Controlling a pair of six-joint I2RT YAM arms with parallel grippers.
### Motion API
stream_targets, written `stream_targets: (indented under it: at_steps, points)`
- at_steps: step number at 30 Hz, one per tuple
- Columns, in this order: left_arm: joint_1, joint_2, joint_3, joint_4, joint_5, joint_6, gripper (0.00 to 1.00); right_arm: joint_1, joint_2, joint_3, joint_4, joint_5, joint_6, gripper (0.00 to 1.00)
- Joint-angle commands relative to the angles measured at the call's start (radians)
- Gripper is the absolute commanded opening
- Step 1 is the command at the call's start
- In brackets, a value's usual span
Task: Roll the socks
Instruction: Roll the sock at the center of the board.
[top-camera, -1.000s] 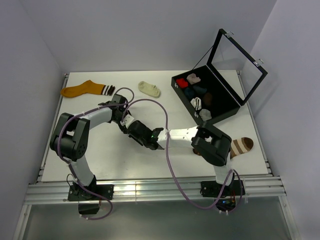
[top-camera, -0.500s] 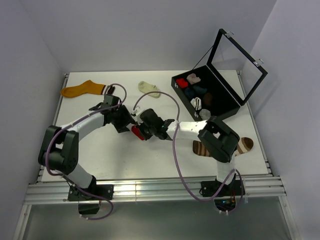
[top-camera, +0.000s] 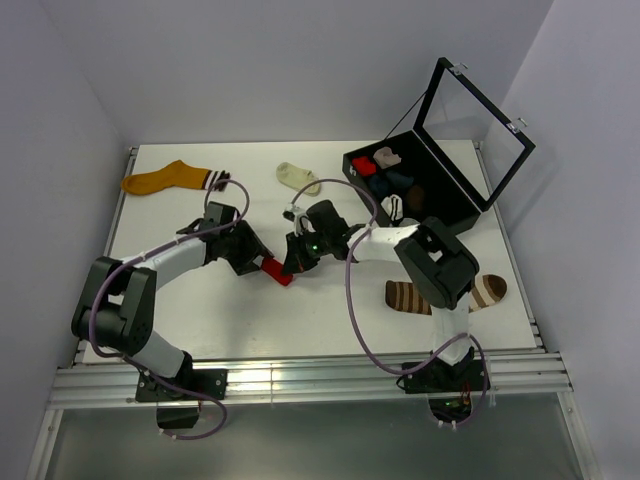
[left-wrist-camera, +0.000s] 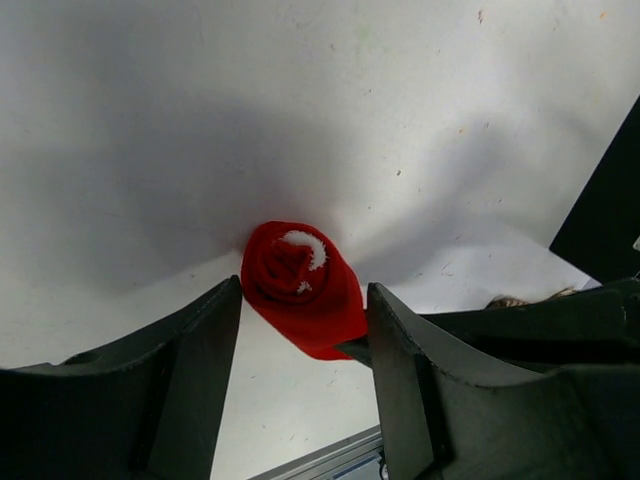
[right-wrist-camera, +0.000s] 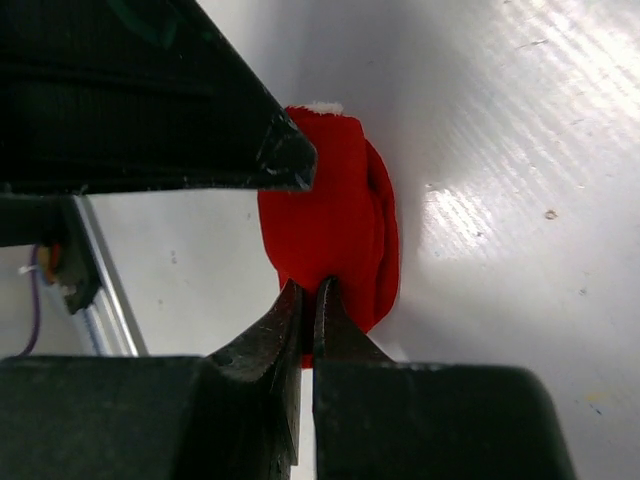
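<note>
Right jaws pinched shut on the rolled red sock edge. Left jaws part open astride it, gripping nothing. Risk: that 1 thin pinch slips and the roll unwinds.

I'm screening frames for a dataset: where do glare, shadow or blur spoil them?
Top external: evenly lit, sharp throughout. Left wrist: red sock crisp, a broad soft shadow on the table behind it, left pincer's fingers dark. Right wrist: streaky glare on the table beside the sock, right pincer's fingers black and featureless.
</note>
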Motion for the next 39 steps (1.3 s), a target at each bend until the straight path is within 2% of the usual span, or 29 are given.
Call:
stream_targets:
  at_steps: [1, 21, 25, 27, 28, 30, 31, 33, 34, 39]
  points:
    - [-0.024, 0.002, -0.003, 0.060, 0.017, -0.025, 0.58, -0.006, 0.074, 0.002, -0.065, -0.086, 0.045, 0.00]
    - [-0.038, 0.067, -0.049, 0.056, -0.012, -0.009, 0.57, -0.069, 0.195, 0.037, -0.091, -0.131, 0.148, 0.00]
    - [-0.038, 0.093, -0.047, 0.060, -0.012, -0.005, 0.47, -0.069, 0.163, 0.031, -0.118, -0.099, 0.120, 0.01]
    - [-0.038, 0.105, -0.038, 0.049, -0.005, -0.004, 0.42, -0.065, 0.129, 0.031, -0.129, -0.059, 0.106, 0.05]
    - [-0.039, 0.114, -0.026, 0.040, -0.006, 0.001, 0.40, -0.062, 0.112, 0.025, -0.134, -0.037, 0.097, 0.12]
    - [-0.042, 0.131, -0.004, -0.012, -0.014, 0.007, 0.36, -0.048, 0.062, 0.020, -0.140, 0.025, 0.074, 0.19]
    - [-0.044, 0.137, 0.008, -0.033, -0.017, 0.017, 0.36, -0.042, 0.046, 0.019, -0.151, 0.049, 0.065, 0.27]
    - [-0.044, 0.149, 0.046, -0.070, -0.018, 0.030, 0.36, -0.019, -0.006, 0.016, -0.158, 0.101, 0.036, 0.34]
    - [-0.047, 0.162, 0.062, -0.116, -0.026, 0.045, 0.37, -0.010, -0.024, 0.013, -0.166, 0.157, 0.025, 0.41]
    - [-0.053, 0.197, 0.134, -0.210, -0.051, 0.074, 0.37, 0.070, -0.144, 0.014, -0.197, 0.410, -0.055, 0.53]
